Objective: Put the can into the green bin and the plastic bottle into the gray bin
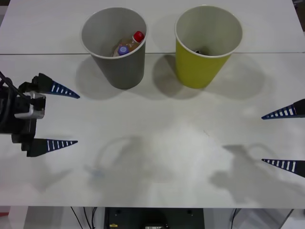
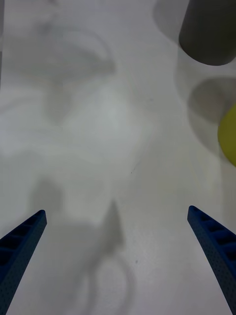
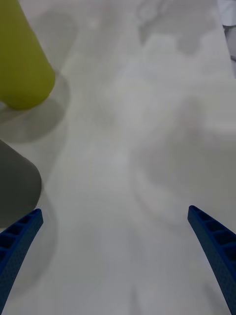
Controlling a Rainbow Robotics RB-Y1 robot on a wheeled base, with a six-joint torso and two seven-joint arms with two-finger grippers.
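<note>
The gray bin (image 1: 114,57) stands at the back left of the table. Inside it lies a plastic bottle (image 1: 133,40) with a red cap, beside a second one with a purple cap (image 1: 123,49). To its right stands the green bin (image 1: 202,67); a dark sliver (image 1: 198,50) shows low inside it, probably the can. My left gripper (image 1: 77,119) hovers open at the table's left side, holding nothing. At the right edge my right gripper (image 1: 263,139) is open and holds nothing. The right wrist view shows the gray bin (image 2: 209,34) and green bin (image 2: 228,135); the left wrist view shows the green bin (image 3: 22,64) and gray bin (image 3: 17,187).
The white table (image 1: 157,143) spreads between the two grippers, with a seam (image 1: 47,54) running across it behind the bins. A dark base unit (image 1: 152,219) sits below the table's front edge.
</note>
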